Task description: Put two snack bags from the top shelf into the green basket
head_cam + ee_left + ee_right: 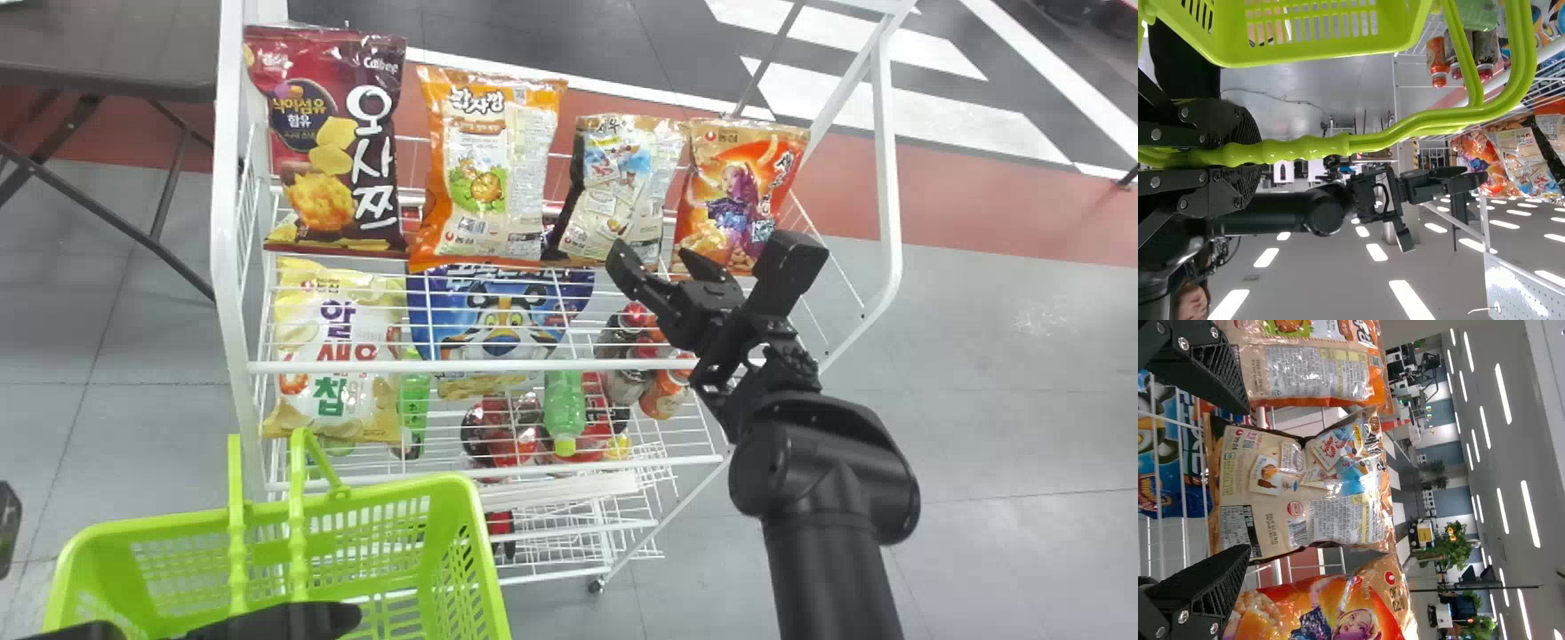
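Note:
On the rack's top shelf (pixel 533 363) four snack bags stand in a row: a dark red bag (pixel 329 142), an orange-and-beige bag (pixel 484 169), a beige bag (pixel 620 182) and an orange-red bag (pixel 738 191). My right gripper (pixel 660 260) is open at the lower front of the beige bag. From the wrist, the right gripper (pixel 1238 480) has its fingers spread, with the beige bag (pixel 1298 487) beyond the gap. My left gripper (pixel 276 620) is at the bottom left by the green basket (pixel 427 484); in its wrist view the left gripper (pixel 1238 155) is shut on the basket's handle (pixel 1385 139).
Under the top shelf are a yellow-and-white bag (pixel 338 356), a blue bag (pixel 498 311) and several bottles (pixel 564 409). White posts (pixel 229 222) frame the rack's sides. A dark table (pixel 107 80) stands at the far left. The basket is in front of the rack's left part.

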Controlling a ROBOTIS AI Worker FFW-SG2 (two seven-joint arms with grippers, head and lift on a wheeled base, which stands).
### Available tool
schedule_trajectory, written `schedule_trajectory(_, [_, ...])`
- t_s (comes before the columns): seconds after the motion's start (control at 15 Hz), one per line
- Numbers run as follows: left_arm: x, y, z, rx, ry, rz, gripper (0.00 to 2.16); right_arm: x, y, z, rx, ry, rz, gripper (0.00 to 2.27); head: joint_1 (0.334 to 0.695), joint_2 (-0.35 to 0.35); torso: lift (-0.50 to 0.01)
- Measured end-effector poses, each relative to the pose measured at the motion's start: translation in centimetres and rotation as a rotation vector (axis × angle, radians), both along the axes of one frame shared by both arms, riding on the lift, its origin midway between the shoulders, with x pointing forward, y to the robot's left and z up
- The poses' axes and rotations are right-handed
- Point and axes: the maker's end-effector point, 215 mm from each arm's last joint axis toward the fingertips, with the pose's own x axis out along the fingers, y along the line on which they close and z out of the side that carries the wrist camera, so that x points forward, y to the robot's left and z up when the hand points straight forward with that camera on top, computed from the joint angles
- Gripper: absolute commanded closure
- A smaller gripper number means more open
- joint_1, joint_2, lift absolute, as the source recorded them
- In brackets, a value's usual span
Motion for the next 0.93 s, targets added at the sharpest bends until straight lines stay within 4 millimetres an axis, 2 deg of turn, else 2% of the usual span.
schedule_trajectory(0.2, [0.5, -0.1, 0.1, 0.002, -0.008, -0.006, 2.15, 2.5, -0.5, -0.2, -0.002, 0.021, 0.002, 0.09, 0.695, -0.35, -0.001])
schedule_trajectory(0.47, [1.1, -0.4, 0.1, -0.004, -0.007, -0.016, 2.15, 6.0, 0.1, 0.4, -0.048, 0.035, 0.013, 0.09, 0.695, -0.35, -0.001])
schedule_trajectory(0.6, [1.1, -0.4, 0.1, -0.006, -0.006, -0.017, 2.15, 7.8, 0.7, 0.4, -0.075, 0.049, 0.024, 0.16, 0.695, -0.335, -0.001])
schedule_trajectory(0.67, [1.1, -0.4, 0.1, -0.007, -0.005, -0.017, 2.15, 8.4, 1.2, 0.3, -0.084, 0.055, 0.034, 0.33, 0.695, -0.329, -0.001])
schedule_trajectory(0.73, [1.1, -0.4, 0.1, -0.007, -0.004, -0.017, 2.15, 8.8, 1.7, 0.1, -0.092, 0.061, 0.048, 0.84, 0.695, -0.323, -0.001])
schedule_trajectory(0.8, [1.1, -0.4, 0.1, -0.008, -0.004, -0.017, 2.15, 9.0, 2.3, -0.1, -0.104, 0.068, 0.064, 1.55, 0.695, -0.317, -0.001])
schedule_trajectory(0.87, [1.2, -0.4, 0.1, -0.009, -0.003, -0.017, 2.15, 9.0, 2.7, -0.3, -0.115, 0.075, 0.072, 2.02, 0.695, -0.312, -0.001])
schedule_trajectory(0.93, [1.2, -0.4, 0.1, -0.01, -0.003, -0.016, 2.15, 9.0, 2.7, -0.6, -0.122, 0.08, 0.068, 2.05, 0.695, -0.308, -0.001])
